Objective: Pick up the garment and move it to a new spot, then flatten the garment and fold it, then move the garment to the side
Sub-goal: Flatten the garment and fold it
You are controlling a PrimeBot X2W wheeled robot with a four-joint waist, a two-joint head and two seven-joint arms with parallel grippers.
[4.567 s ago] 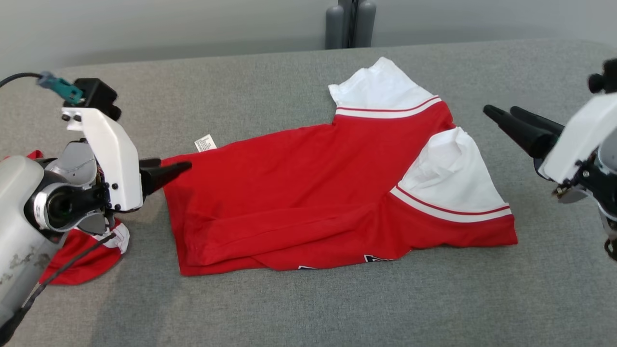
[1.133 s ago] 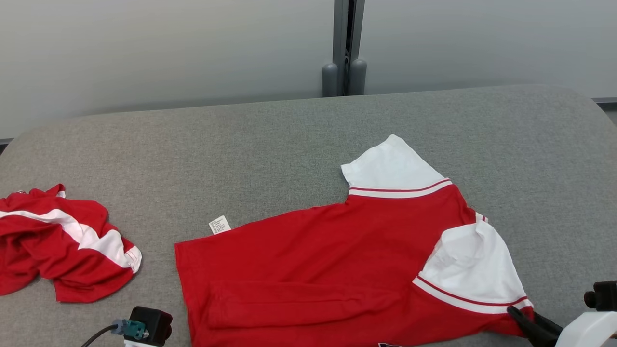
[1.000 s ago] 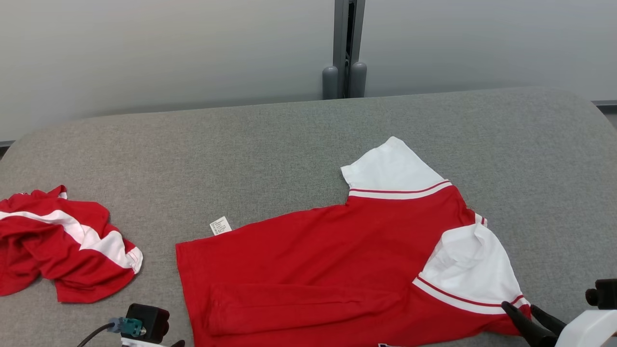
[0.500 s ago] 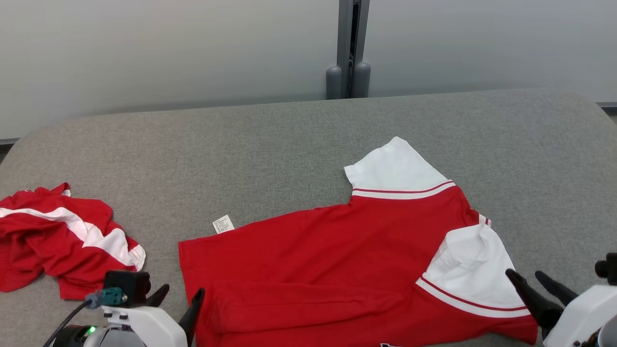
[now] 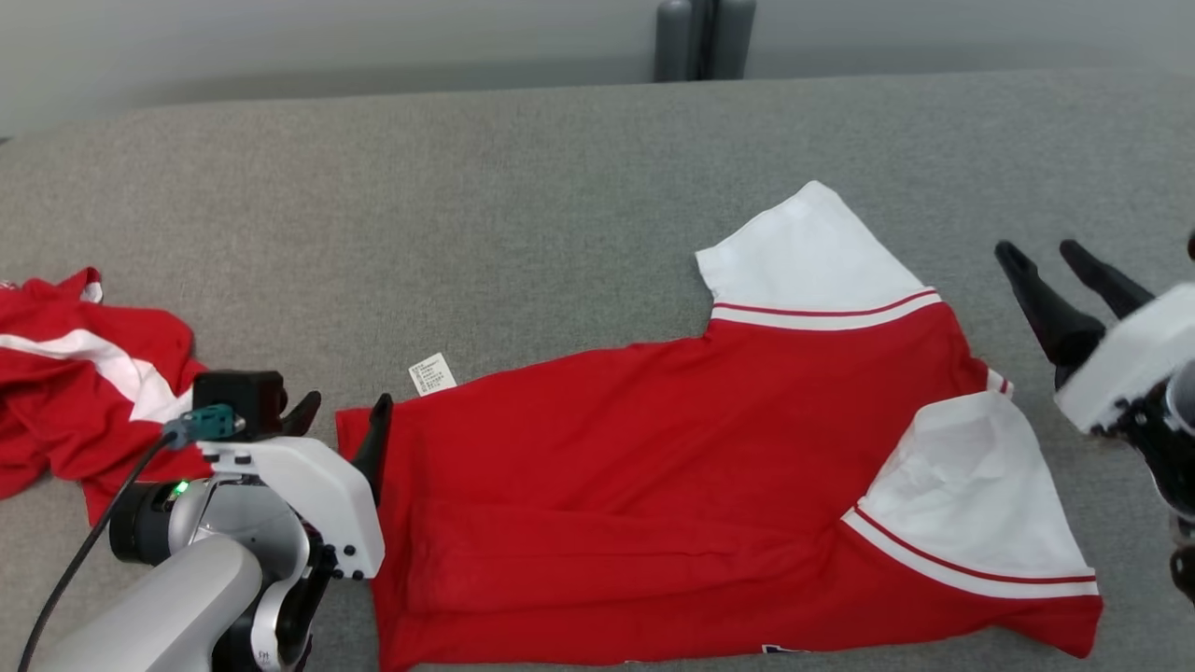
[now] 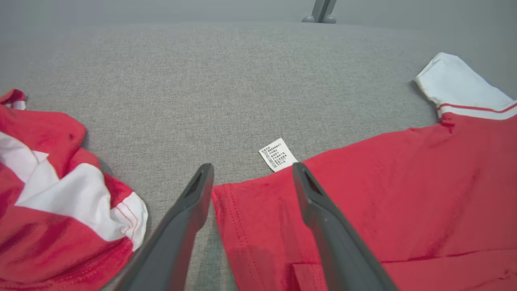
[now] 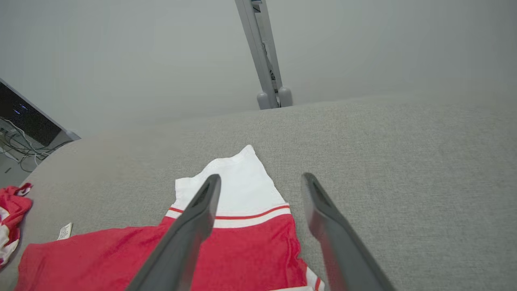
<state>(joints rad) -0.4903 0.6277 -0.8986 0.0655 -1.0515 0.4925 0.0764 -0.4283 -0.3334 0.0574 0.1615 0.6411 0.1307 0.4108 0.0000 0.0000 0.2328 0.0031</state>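
Straddling garment (image 5: 653, 485) corner, L end effector (image 5: 345, 401) apart; R end effector (image 5: 1036, 247) near it, apart too.

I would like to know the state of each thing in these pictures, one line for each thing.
red shirt: spread on the table, near side folded over, not held.
crumpled garment: bunched up at the table's left.
care label: lying flat beside the shirt's hem.
left end effector: open, jaws either side of the shirt's hem corner.
right end effector: open, empty, beside the white sleeve.
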